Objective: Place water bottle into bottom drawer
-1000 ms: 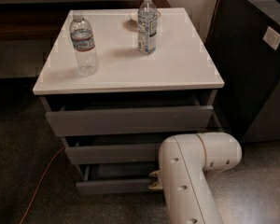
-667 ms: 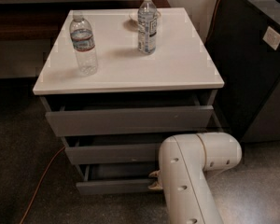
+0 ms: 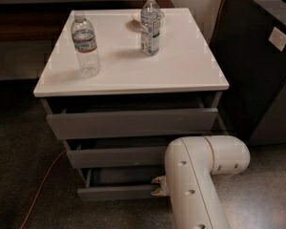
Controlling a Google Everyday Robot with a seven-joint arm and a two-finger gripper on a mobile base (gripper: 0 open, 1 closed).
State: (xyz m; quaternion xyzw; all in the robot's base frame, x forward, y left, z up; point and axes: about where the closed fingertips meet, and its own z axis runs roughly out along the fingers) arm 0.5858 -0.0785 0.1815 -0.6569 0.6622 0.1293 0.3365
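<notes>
Narrow opening in bottom drawer (image 3: 115, 192) under middle drawer (image 3: 117, 156); claw (image 3: 158, 186) at its front edge, arm (image 3: 190, 194) blocking right.

The arm (image 3: 190, 185) is showing as a thick, cream-white tube with a smooth, faintly glossy shell, rounding off into a bulbous elbow cap (image 3: 229, 156) on the right. A thin tan seam (image 3: 210, 149) is ringing the joint where that cap is meeting the long link. Small dark round recesses (image 3: 182, 163), like screw holes, are dotting the shell: one row is running down the long link and a few more are sitting on the cap. The gripper (image 3: 157, 186) is peeking out from behind the arm's left edge, low down, just at the front of the bottom drawer (image 3: 115, 192); only a small pale, cream-coloured piece of it is showing.
</notes>
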